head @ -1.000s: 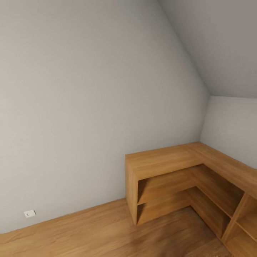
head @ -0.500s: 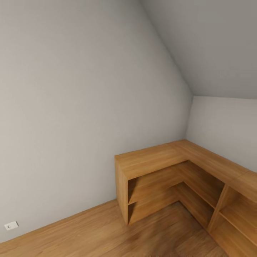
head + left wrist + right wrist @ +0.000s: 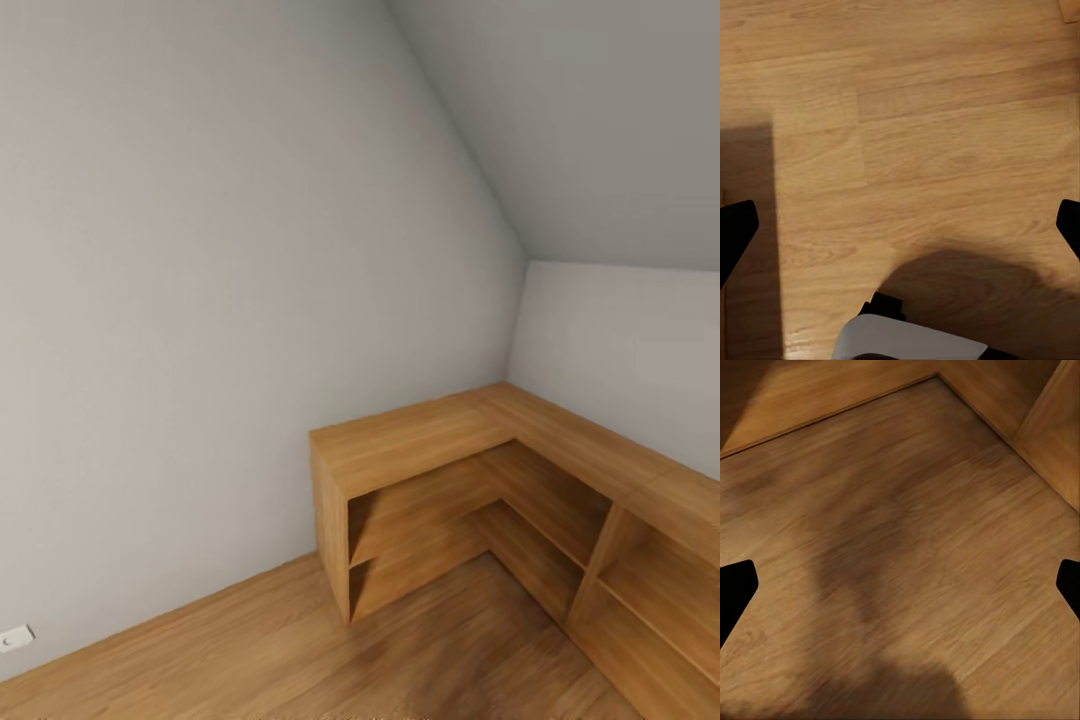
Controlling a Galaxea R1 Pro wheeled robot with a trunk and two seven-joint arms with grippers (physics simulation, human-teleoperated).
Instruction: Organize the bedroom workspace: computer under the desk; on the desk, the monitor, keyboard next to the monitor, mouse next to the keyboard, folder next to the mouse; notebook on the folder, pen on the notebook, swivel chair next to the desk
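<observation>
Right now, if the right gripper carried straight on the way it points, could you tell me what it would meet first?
Most likely the bare wooden floor: the right gripper is open and faces it with nothing between. The shelf unit stands off to one side of that line.

Corner shelving unit (image 3: pixel 420 450): warm wood grain, matt. Floor (image 3: pixel 945 135): smooth wood planks. Walls (image 3: pixel 200 300): matt grey.

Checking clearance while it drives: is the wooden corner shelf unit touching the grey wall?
Touching. In the head view the wooden corner shelf unit sits flush against the grey wall, its top's back edge meeting it with no gap.
</observation>
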